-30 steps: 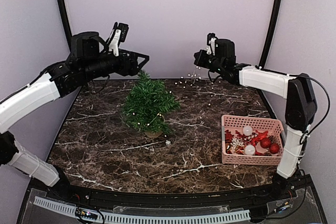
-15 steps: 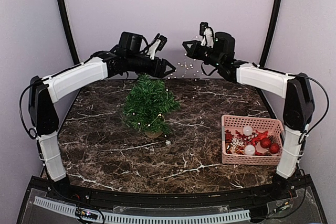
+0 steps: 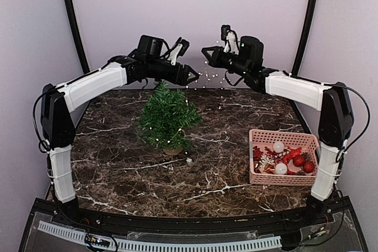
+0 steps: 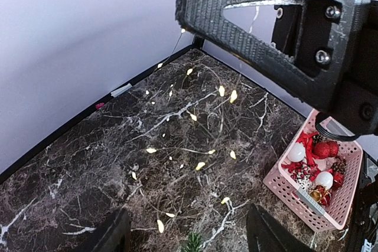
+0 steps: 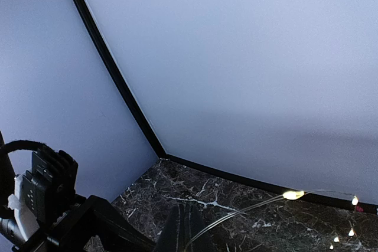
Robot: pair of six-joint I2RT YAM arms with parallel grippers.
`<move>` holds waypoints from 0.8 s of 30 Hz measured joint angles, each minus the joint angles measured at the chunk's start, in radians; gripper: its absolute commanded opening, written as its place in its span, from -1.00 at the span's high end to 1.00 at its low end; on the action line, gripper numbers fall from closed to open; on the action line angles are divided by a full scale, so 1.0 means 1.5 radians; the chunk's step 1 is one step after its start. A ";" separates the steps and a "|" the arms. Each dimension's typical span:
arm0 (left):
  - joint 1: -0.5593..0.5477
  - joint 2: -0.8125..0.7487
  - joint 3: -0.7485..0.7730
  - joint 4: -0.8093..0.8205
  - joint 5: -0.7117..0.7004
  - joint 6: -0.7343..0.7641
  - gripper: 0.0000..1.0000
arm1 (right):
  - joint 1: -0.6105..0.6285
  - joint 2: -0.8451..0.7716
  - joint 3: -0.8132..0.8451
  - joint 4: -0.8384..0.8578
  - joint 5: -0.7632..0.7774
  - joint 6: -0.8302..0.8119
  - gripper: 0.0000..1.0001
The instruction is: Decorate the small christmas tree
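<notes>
The small christmas tree (image 3: 167,119), bushy and dark green, stands on the marble table left of centre, with a lit string of fairy lights (image 3: 214,78) partly draped on it. My left gripper (image 3: 192,75) hovers just above the tree top, open, nothing between its fingers (image 4: 112,235). Below it in the left wrist view show the tree tip (image 4: 194,244) and the glowing lights (image 4: 198,116). My right gripper (image 3: 206,53) is a little higher and to the right, close to the left one. It is shut on the light wire (image 5: 248,212), which runs out from its closed fingers (image 5: 189,228).
A pink basket (image 3: 257,176) at the right front holds red and white baubles (image 3: 279,147) and other red ornaments. A small white piece (image 3: 188,160) lies on the marble near the tree's foot. Black frame posts and pale walls close off the back.
My left arm swung in from the left to just above the tree top, beside the right gripper. The right gripper rose and shifted left, carrying the light string.
</notes>
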 measured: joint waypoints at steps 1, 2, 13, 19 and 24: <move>0.000 0.005 0.005 -0.004 -0.003 0.002 -0.33 | 0.001 0.000 0.000 0.000 -0.001 -0.002 1.00; 0.000 0.009 0.008 -0.005 -0.004 0.002 -0.20 | 0.002 0.000 0.000 0.000 -0.004 -0.004 1.00; 0.000 0.027 0.018 -0.031 -0.003 0.013 1.00 | 0.007 -0.018 -0.020 -0.002 0.053 -0.016 1.00; 0.000 -0.002 -0.030 -0.003 -0.032 0.011 1.00 | -0.006 -0.093 -0.120 -0.018 0.169 -0.020 1.00; 0.001 -0.069 -0.104 0.032 -0.076 0.011 1.00 | -0.052 -0.153 -0.213 -0.035 0.218 -0.013 1.00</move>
